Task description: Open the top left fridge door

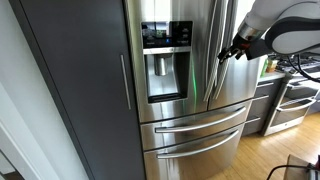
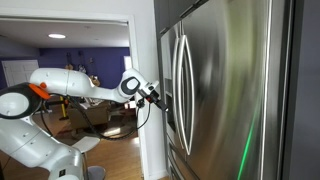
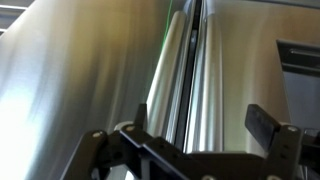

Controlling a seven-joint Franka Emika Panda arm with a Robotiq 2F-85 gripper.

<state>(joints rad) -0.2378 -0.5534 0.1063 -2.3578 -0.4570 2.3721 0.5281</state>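
The top left fridge door (image 1: 198, 30) is stainless steel with a black blue-lit display panel (image 1: 166, 33), a dispenser recess (image 1: 167, 76) and a long vertical bar handle (image 1: 212, 50). It shows at a steep angle in an exterior view (image 2: 225, 80). My gripper (image 1: 233, 52) is open and empty, just in front of the two centre handles (image 2: 184, 75), at mid height. In the wrist view the gripper (image 3: 200, 113) has both bars between its spread fingers; the door's handle (image 3: 206, 80) is the right-hand bar there, with the dispenser recess (image 3: 300, 55) beyond it.
The plain steel right door (image 1: 243, 80) and its handle (image 1: 227, 70) adjoin. Two drawers with horizontal handles (image 1: 195, 125) sit below. A dark grey cabinet panel (image 1: 90, 80) stands beside the dispenser door. A stove (image 1: 290, 100) is past the fridge.
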